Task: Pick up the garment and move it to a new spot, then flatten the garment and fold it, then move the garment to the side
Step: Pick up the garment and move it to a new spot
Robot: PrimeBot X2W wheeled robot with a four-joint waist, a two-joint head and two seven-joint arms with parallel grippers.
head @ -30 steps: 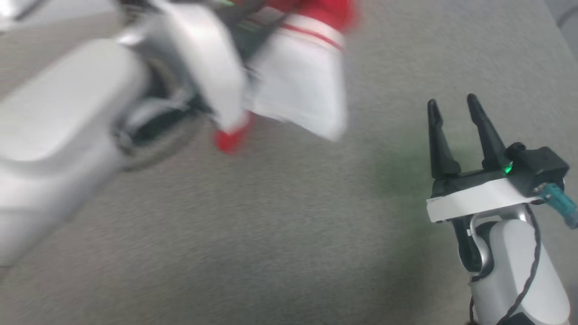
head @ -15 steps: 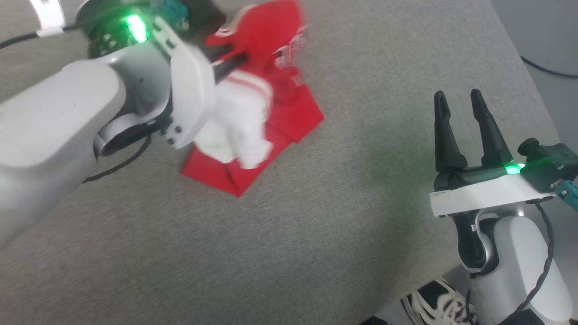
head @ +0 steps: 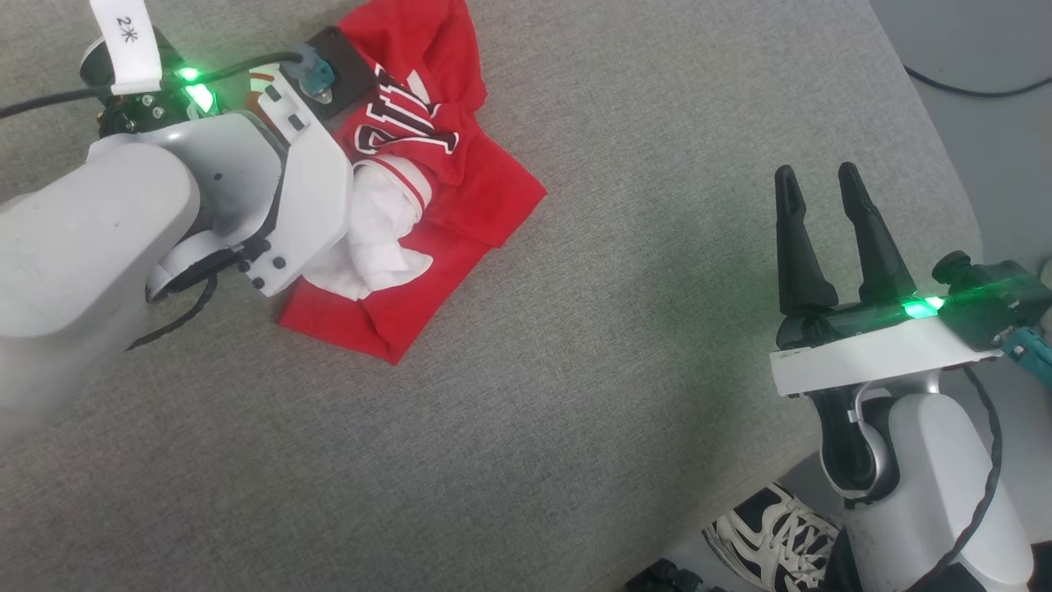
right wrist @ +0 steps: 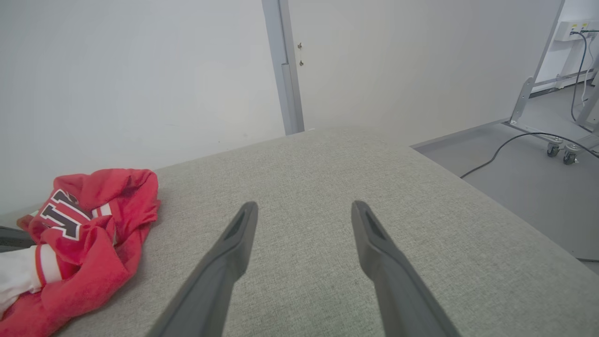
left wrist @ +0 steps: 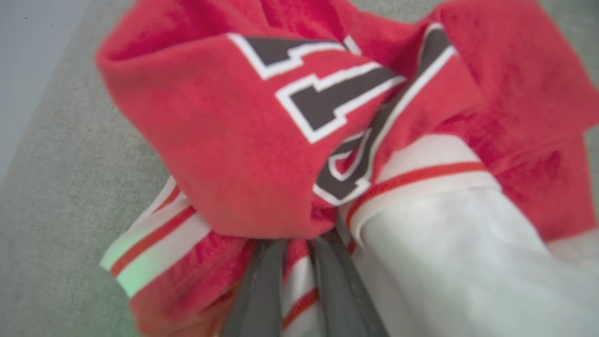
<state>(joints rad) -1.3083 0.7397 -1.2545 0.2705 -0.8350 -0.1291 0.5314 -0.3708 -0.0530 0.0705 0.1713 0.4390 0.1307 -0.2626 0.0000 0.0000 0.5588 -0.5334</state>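
The garment (head: 460, 193), a red jersey with black-and-white lettering and a white sleeve (head: 374, 234), lies bunched on the grey fabric surface (head: 575, 395) at the upper left of the head view. My left gripper (left wrist: 297, 241) is shut on the garment; its two fingers sit close together and their tips are buried under a red fold (left wrist: 234, 154). The left wrist housing (head: 288, 189) covers the garment's left part. My right gripper (head: 812, 174) hovers open over the surface's right side, well apart from the garment (right wrist: 89, 234), with nothing between its fingers (right wrist: 243, 224).
The surface's right edge (head: 929, 140) drops to a grey floor with a black cable (head: 978, 86). A person's black-and-white shoe (head: 772, 534) stands by the near right corner. A pale wall and door frame (right wrist: 283, 70) rise behind the surface; a frame on castors (right wrist: 559, 150) stands far right.
The head camera has shifted. The garment, which hung blurred from my left gripper, now rests bunched on the grey surface, the left arm lower. My right gripper has stayed open.
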